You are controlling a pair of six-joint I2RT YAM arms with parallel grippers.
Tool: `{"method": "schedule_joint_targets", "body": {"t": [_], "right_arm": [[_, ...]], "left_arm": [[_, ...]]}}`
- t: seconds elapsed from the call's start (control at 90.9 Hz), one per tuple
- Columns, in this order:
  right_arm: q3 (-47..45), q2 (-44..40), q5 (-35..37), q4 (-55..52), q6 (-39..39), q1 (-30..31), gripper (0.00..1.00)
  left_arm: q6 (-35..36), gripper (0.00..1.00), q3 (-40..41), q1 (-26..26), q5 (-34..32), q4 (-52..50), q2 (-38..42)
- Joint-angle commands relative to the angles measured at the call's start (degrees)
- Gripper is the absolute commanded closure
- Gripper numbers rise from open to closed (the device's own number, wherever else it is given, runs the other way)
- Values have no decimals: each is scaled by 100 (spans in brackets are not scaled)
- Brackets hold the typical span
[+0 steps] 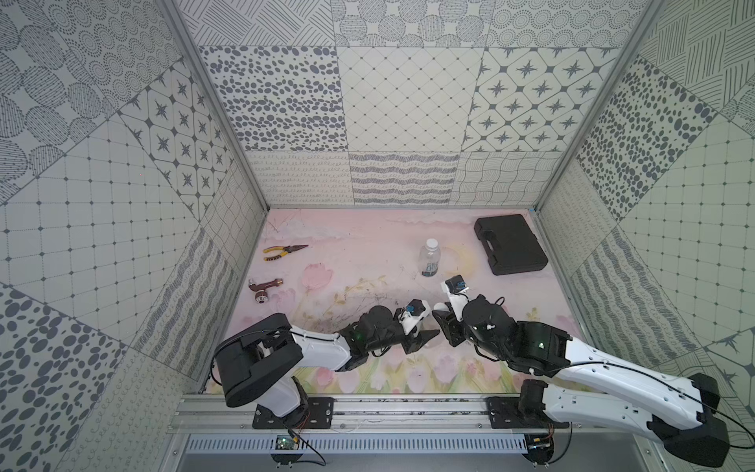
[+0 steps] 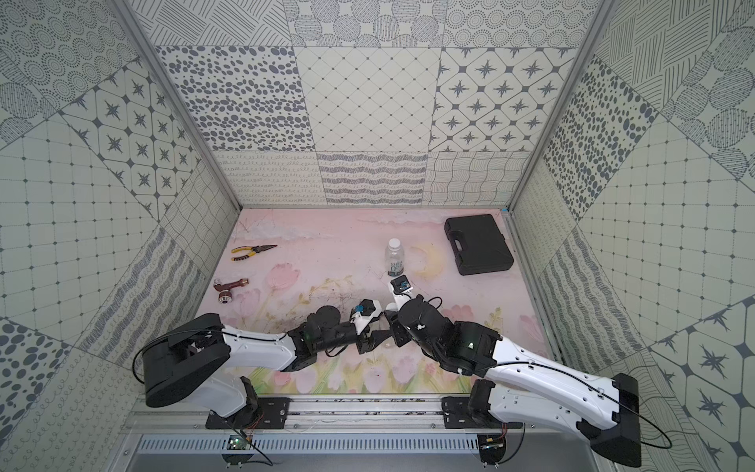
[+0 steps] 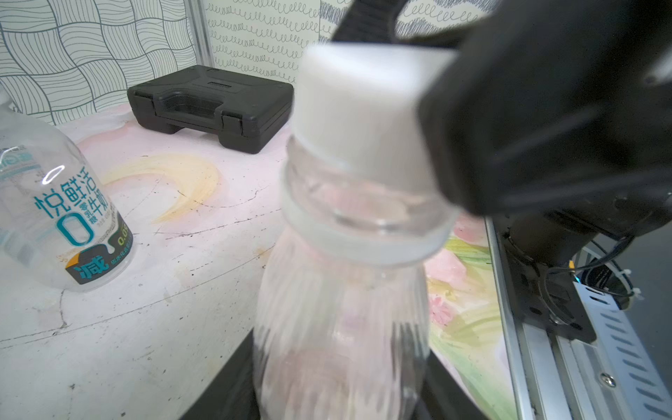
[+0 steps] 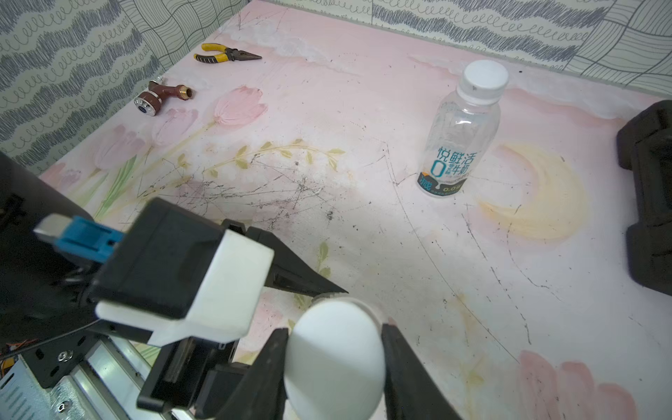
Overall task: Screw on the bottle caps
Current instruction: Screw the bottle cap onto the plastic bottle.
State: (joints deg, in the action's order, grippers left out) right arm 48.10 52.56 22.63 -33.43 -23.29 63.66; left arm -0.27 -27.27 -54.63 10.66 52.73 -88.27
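1. Nearest the front edge of the tabletop (image 1: 367,253), the two arms met at the middle. The left pincer (image 1: 427,338) came in from the left and the right pincer (image 4: 334,329) from the right, tip to tip.
2. The left pincer was closed on the body of the slim bottle (image 3: 338,309). In the left wrist view its two black fingers flanked the clear ribbed wall low down, and the bottle stood roughly upright between them.
3. The right pincer pinched the white cap (image 3: 363,105) from above, with one black finger pressed to each side of its round top.
4. That cap sat on the slim bottle's mouth. A band of clear neck showed between it and the white ring below – the picture was blurred there, so the thread could not be read.
5. Farther back on the left lay a brown hose nozzle (image 1: 263,288) with a brass end, on its side and well apart from both arms.
6. Right of centre, just beyond the right pincer, the short bottle (image 1: 429,261) stood upright with its blue-and-white label facing forward. The second cap (image 4: 485,78) was already on it – nothing touched it.
7. Toward the back left lay yellow-handled pliers (image 1: 284,251), their jaws pointing right.
8. In the far right corner a black case (image 1: 510,245) lay flat and closed, near the side wall.
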Motion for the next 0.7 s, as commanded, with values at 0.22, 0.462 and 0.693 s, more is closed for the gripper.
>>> {"method": "schedule_joint_targets", "body": {"t": [0.22, 0.462, 0.693], "right_arm": [[181, 332, 2, -952, -524, -11, 59], [369, 331, 97, -1191, -471, -64, 59], [450, 489, 195, -1236, -260, -85, 58]], "left_arm": [[27, 44, -10, 5, -194, 66, 7], [28, 45, -19, 5, -212, 63, -2], [21, 46, -20, 6, -185, 62, -3]]}}
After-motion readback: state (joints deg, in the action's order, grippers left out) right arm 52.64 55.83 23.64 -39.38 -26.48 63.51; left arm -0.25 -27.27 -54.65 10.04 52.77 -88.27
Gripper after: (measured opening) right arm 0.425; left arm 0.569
